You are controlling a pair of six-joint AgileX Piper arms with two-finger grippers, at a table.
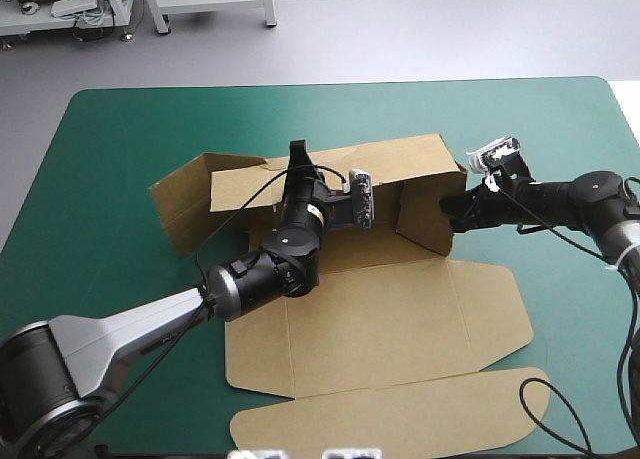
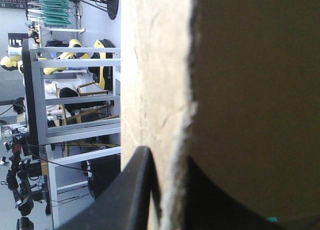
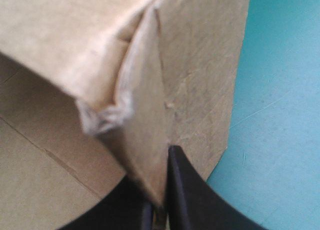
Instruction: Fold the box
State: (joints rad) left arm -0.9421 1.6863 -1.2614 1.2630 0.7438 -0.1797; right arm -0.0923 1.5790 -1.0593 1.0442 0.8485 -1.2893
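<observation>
Left tool (image 1: 297, 154), all but closed, is pinched on the box (image 1: 380, 329), mid-bench (image 1: 120, 129), at the wall nearest the bench's far edge. Right tool (image 1: 449, 208) is likewise pinched on the wall toward the right edge, so both walls are held upright.

I am finding no words, numbers or signs that I can read. The board of the box (image 1: 370, 319) is showing me only plain brown faces, both from above and close up at my two wrists. The teal-green cover (image 1: 120, 139) is carrying no print that I can make out.
</observation>
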